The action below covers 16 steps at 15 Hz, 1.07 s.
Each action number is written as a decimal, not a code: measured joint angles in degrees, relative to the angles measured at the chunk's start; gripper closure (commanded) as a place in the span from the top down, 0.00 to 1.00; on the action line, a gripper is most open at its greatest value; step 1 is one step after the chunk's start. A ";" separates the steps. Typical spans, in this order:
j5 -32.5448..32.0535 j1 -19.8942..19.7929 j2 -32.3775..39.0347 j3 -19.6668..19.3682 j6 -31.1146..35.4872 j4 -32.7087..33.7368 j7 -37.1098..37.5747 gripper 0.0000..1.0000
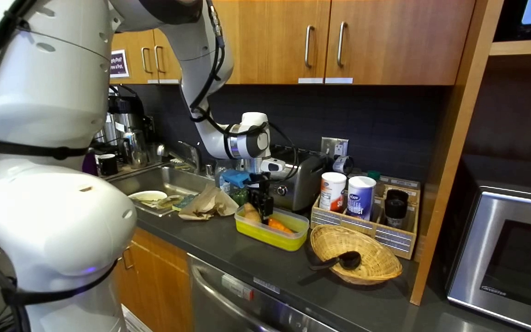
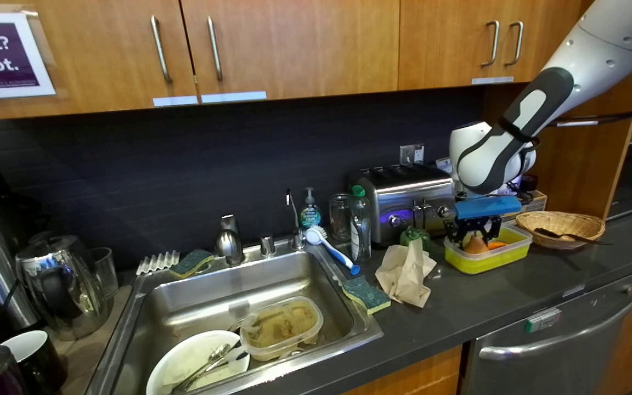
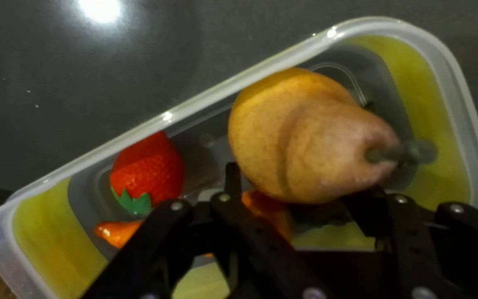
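Pear [image 3: 301, 133] is in a tub [image 1: 265, 235] on the dark kitchen counter [image 2: 458, 302], gripper [image 3: 299, 185] jaws parted.

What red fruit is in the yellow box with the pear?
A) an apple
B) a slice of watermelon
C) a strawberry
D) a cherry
C: the wrist view shows a bumpy red strawberry with green leaves, lying apart from the pear in the yellow box.
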 measured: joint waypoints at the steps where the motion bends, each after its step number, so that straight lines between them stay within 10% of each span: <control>1: 0.01 0.00 0.05 0.00 -0.15 0.10 0.00 0.38; 16: 1.67 0.11 0.20 0.00 -0.48 1.84 0.16 0.38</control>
